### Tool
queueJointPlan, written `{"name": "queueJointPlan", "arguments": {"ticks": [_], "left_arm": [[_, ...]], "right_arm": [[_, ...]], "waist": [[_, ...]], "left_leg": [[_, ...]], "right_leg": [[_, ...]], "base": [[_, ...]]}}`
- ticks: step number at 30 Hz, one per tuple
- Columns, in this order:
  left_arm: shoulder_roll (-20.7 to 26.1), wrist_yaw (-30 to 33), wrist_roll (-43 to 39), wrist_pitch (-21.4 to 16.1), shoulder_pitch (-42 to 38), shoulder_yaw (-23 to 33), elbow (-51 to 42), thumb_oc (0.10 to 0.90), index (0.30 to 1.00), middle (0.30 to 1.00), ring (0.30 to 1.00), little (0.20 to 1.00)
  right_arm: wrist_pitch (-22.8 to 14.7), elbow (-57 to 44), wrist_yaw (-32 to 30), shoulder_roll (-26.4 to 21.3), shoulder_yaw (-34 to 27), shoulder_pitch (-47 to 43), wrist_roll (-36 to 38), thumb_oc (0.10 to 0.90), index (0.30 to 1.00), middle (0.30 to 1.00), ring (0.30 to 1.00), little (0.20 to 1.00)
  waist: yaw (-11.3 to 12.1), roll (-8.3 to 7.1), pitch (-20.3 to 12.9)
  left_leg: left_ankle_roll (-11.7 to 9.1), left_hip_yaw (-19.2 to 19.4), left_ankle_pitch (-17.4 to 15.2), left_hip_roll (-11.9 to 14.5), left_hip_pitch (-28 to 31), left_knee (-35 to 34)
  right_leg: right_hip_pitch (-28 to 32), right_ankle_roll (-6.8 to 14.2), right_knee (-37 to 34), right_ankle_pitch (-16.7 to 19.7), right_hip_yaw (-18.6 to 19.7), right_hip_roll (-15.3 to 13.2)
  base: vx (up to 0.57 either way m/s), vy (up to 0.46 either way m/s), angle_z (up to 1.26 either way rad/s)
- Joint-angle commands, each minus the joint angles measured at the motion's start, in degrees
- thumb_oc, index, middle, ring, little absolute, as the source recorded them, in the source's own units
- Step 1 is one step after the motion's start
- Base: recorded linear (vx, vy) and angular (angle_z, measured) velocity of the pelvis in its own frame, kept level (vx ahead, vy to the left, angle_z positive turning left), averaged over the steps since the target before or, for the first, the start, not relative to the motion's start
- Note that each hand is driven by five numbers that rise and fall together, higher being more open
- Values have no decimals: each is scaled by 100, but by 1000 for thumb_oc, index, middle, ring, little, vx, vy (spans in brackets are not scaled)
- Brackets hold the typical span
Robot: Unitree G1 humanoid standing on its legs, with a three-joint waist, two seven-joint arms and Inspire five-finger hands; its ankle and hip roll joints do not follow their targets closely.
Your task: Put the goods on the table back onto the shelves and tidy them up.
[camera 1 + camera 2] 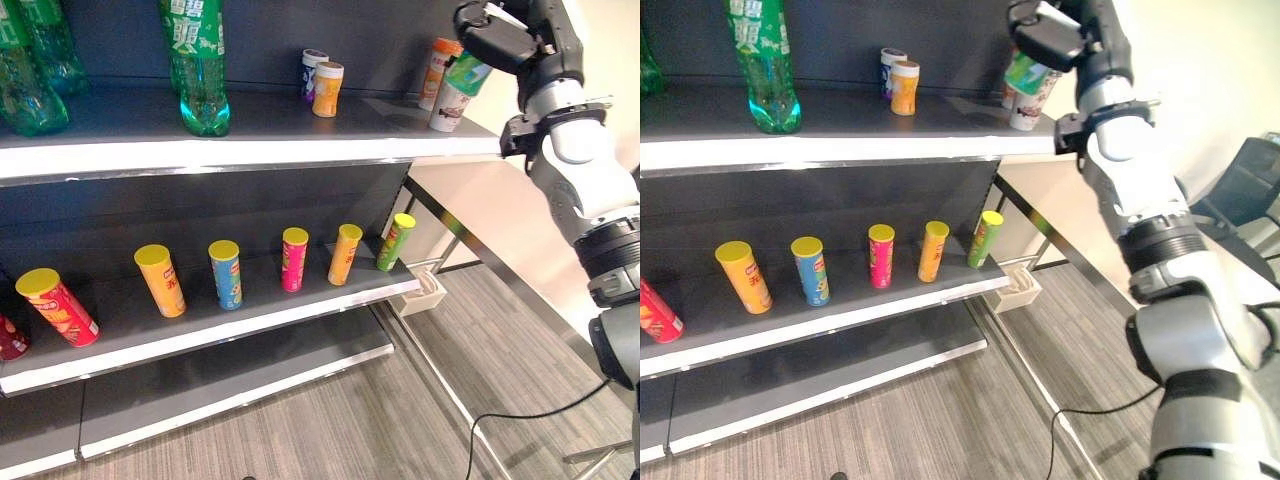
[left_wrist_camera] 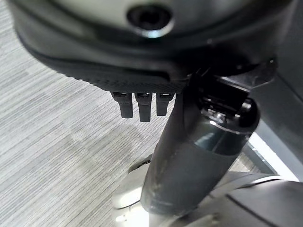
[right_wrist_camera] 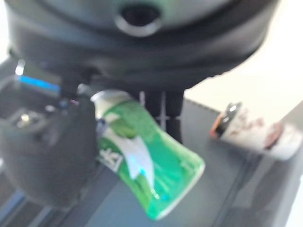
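On the top shelf (image 1: 250, 135), from the left, stood green bottles (image 1: 200, 70), then two small cans (image 1: 322, 82) far back. Further right, the right robot hand (image 1: 495, 40) was curled around a green-and-white cup (image 1: 455, 90), holding it tilted just above the shelf's right end, beside an orange cup (image 1: 438, 65). On the middle shelf (image 1: 250, 310) below, chip tubes (image 1: 225, 275) stood in a row. The left robot hand (image 2: 142, 104) hung over the floor, its fingers seemingly straight.

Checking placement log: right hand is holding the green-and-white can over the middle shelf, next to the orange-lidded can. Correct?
Not quite. The right hand holds the green-and-white can at the top shelf, not the middle one, beside the orange-lidded can. The left eye view shows it.
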Motion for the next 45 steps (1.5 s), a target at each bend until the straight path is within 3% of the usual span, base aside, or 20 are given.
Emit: {"name": "queueJointPlan", "arguments": {"ticks": [1,13,25,31,45], "left_arm": [[19,-182,-138,-214,-161,-56,107,800,900,900,900,900],[279,-139,-190,-190,-323,81,304,800,900,900,900,900],[457,-75,-146,-202,-470,76,371,800,900,900,900,900],[718,6,-127,-169,-567,170,455,800,900,900,900,900],[712,64,-47,-182,-636,193,512,800,900,900,900,900]], "right_arm": [[-458,482,119,-612,165,-1329,430,400,300,300,300,300],[-523,595,185,-373,284,-1578,757,400,300,300,300,300],[-586,665,177,-36,234,-1644,905,400,300,300,300,300],[-684,800,90,157,74,-1597,1164,400,300,300,300,300],[-674,741,45,68,40,-1462,977,400,300,300,300,300]], "waist": [[327,-170,79],[524,-466,302],[600,-623,414],[745,-1015,530],[632,-1020,573]], "left_leg": [[8,-13,-524,92,-240,239],[20,-123,-620,63,-486,441],[54,-167,-718,38,-611,613],[79,-252,-801,-3,-706,706],[109,-224,-841,-23,-623,668]], "right_leg": [[74,145,494,-93,-6,19],[-51,149,502,64,-71,13],[-115,160,562,146,-101,2],[-164,193,624,372,-135,-14],[-203,165,673,360,-99,-11]], "base": [[9,-21,10],[6,-9,6],[0,0,0],[31,-13,14],[0,1,-2]]}}
